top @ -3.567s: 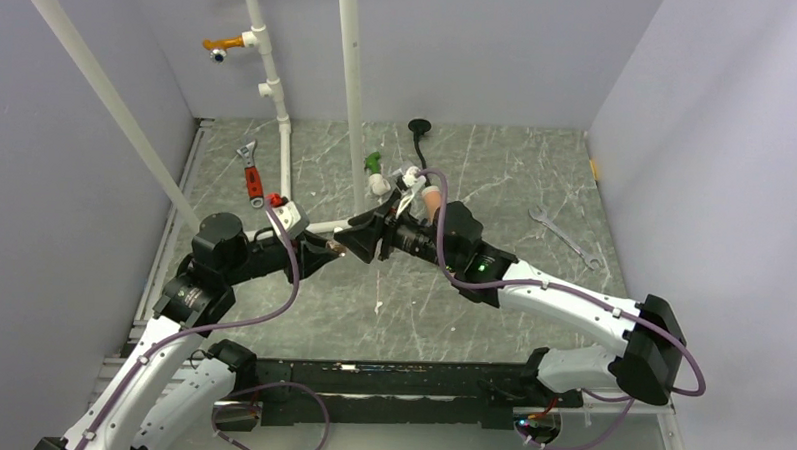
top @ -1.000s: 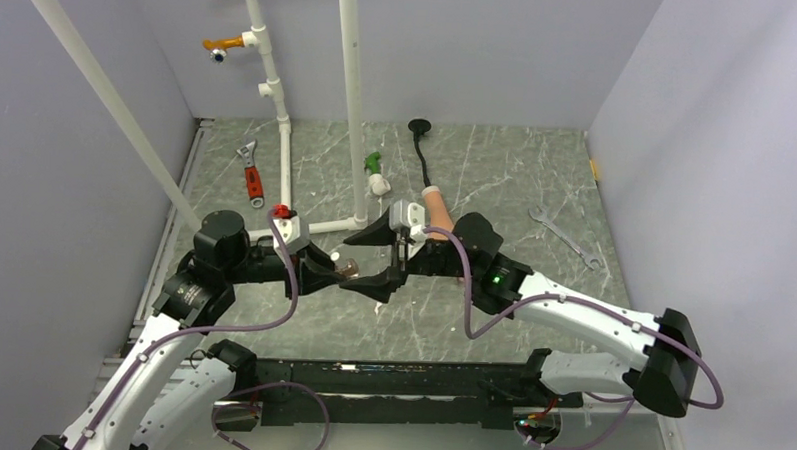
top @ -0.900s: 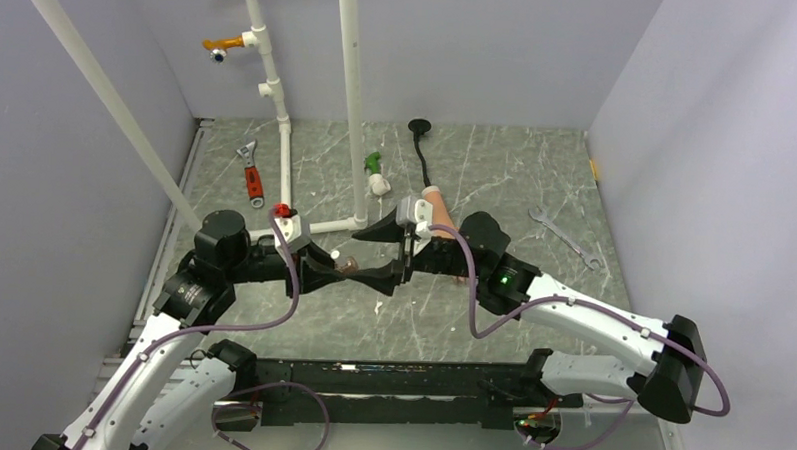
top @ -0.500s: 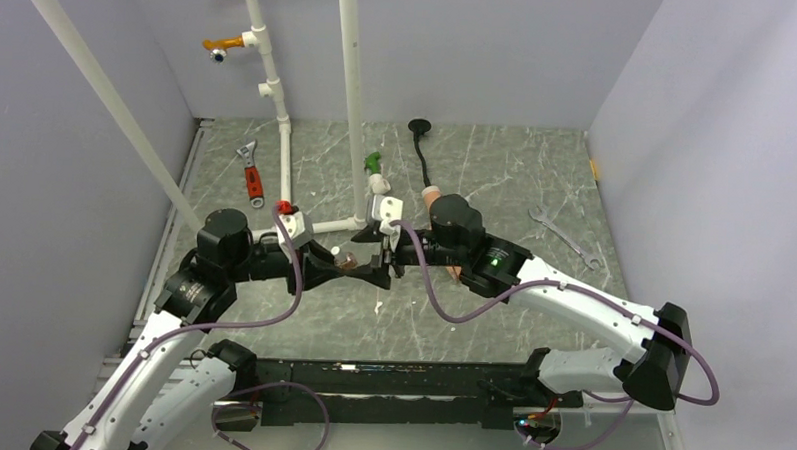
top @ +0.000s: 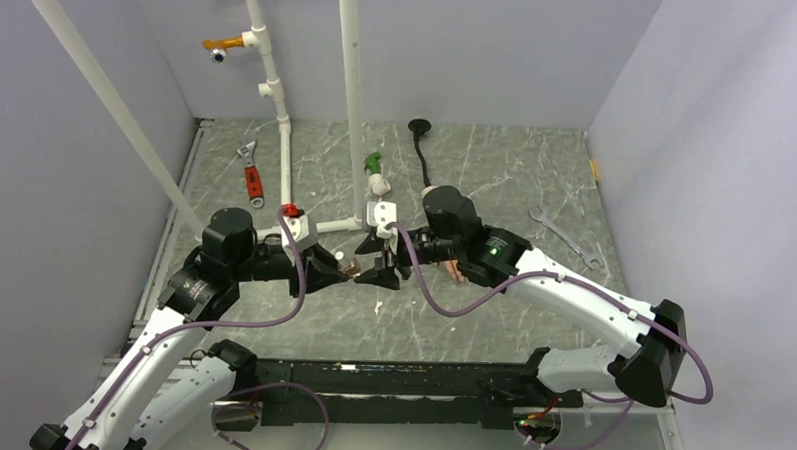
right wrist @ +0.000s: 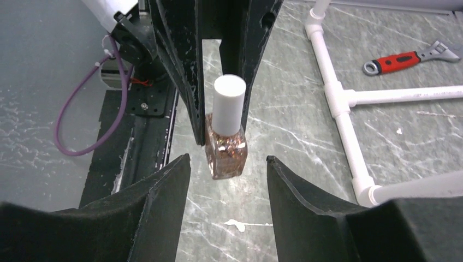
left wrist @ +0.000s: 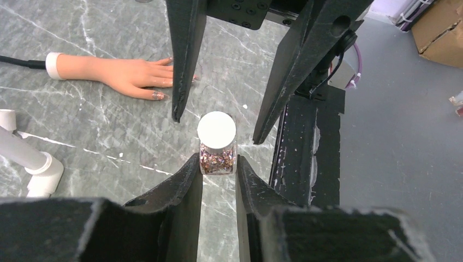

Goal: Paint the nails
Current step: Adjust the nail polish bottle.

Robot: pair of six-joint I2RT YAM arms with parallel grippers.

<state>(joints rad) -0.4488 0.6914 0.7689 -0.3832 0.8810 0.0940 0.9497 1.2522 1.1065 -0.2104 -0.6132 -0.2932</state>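
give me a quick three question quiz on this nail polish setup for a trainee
1. Multiple choice: what does the left pincer grip? A a red-handled wrench; B the small clear glitter polish bottle with a white cap; C a white plastic pipe.
2. True or false: the right pincer is clamped on that bottle.
3. Short answer: where is the peach rubber mannequin hand?
Key: 1 B. 2 False, its fingers stand apart on either side of the bottle. 3 Lying on the grey marbled table, held by neither pincer.
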